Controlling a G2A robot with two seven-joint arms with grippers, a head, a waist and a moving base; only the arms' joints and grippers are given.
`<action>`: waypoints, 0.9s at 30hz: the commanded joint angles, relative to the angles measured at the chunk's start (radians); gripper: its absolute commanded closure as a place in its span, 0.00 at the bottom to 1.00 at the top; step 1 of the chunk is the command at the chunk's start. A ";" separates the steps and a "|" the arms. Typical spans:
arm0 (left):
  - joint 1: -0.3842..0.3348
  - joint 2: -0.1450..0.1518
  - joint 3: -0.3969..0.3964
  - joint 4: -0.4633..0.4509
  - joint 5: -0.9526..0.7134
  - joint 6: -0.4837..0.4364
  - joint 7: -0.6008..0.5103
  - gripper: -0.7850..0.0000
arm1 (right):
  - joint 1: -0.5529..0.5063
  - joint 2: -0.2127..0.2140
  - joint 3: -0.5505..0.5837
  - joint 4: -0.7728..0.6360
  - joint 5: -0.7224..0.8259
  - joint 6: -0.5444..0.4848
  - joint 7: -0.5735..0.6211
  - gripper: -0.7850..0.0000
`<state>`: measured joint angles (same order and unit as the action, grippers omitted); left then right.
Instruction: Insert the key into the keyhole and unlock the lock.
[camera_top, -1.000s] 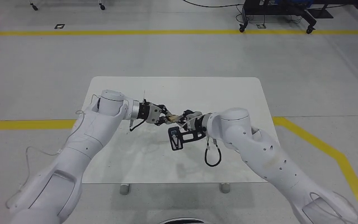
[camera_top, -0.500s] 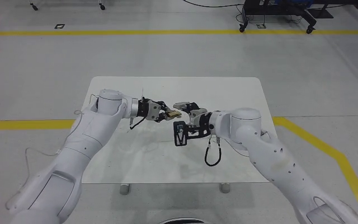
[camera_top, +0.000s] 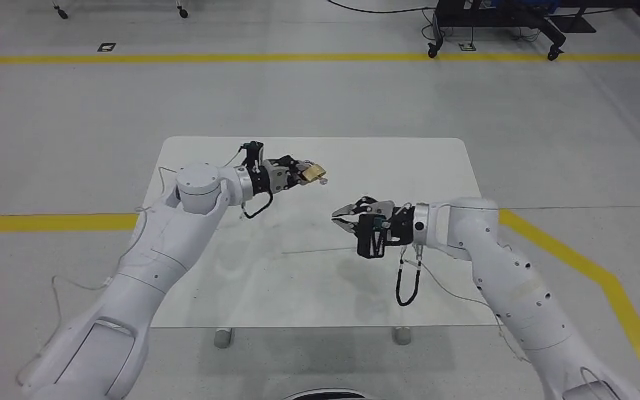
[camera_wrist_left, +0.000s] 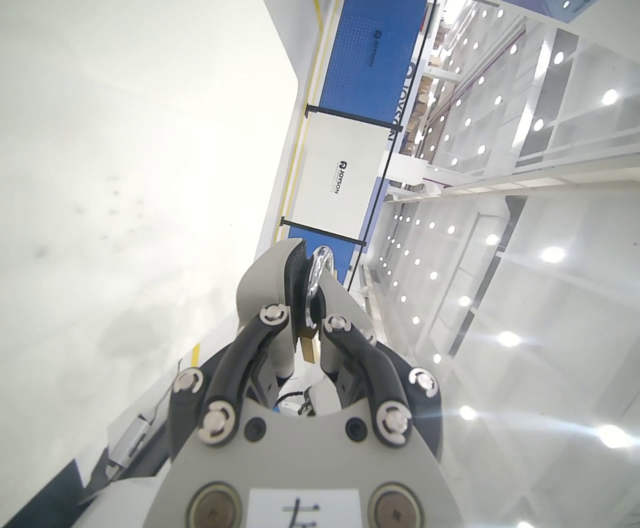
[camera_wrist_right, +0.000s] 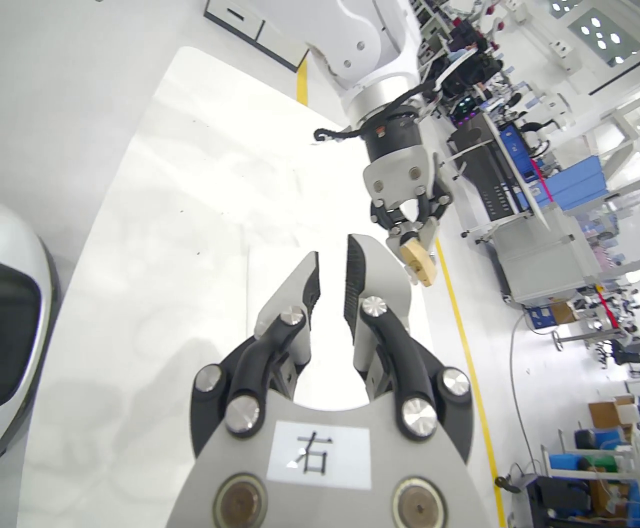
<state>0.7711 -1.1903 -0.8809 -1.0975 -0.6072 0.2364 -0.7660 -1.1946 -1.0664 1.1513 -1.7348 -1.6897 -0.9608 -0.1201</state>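
A small brass padlock (camera_top: 314, 173) is held above the back left part of the white table (camera_top: 420, 160) by my left gripper (camera_top: 303, 172). In the left wrist view the left gripper (camera_wrist_left: 312, 260) is shut on the padlock's silver shackle (camera_wrist_left: 320, 267), with the brass body (camera_wrist_left: 308, 350) between the finger links. My right gripper (camera_top: 345, 213) hovers over the table's middle, open and empty, a short way from the lock. The right wrist view shows the right gripper (camera_wrist_right: 332, 262) with its jaws apart, and beyond it the padlock (camera_wrist_right: 420, 262) hanging from the left gripper (camera_wrist_right: 412, 235). I cannot make out a key.
A black cable loop (camera_top: 405, 285) hangs under the right forearm above the table's front right. The table's bare top (camera_wrist_right: 200, 175) lies below both grippers. A yellow floor line (camera_top: 560, 245) runs past the table, and carts stand far behind.
The two grippers, close together at the table's middle before, have parted. The left one carried the padlock back and up; the right one drew away to the right and now stands open.
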 joint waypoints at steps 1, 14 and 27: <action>0.010 0.003 -0.004 -0.016 0.008 0.006 -0.028 1.00 | 0.016 -0.002 -0.009 0.019 0.010 -0.005 -0.001 1.00; 0.034 0.007 -0.028 -0.053 0.027 0.007 -0.085 1.00 | 0.107 -0.019 -0.079 0.124 0.094 0.009 0.029 1.00; 0.045 0.012 -0.036 -0.095 0.083 0.002 -0.148 1.00 | 0.161 -0.033 -0.116 0.174 0.173 0.028 0.113 1.00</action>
<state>0.8150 -1.1790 -0.9158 -1.1891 -0.5298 0.2377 -0.9123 -1.0359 -1.0984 1.0375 -1.5602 -1.5199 -0.9329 -0.0118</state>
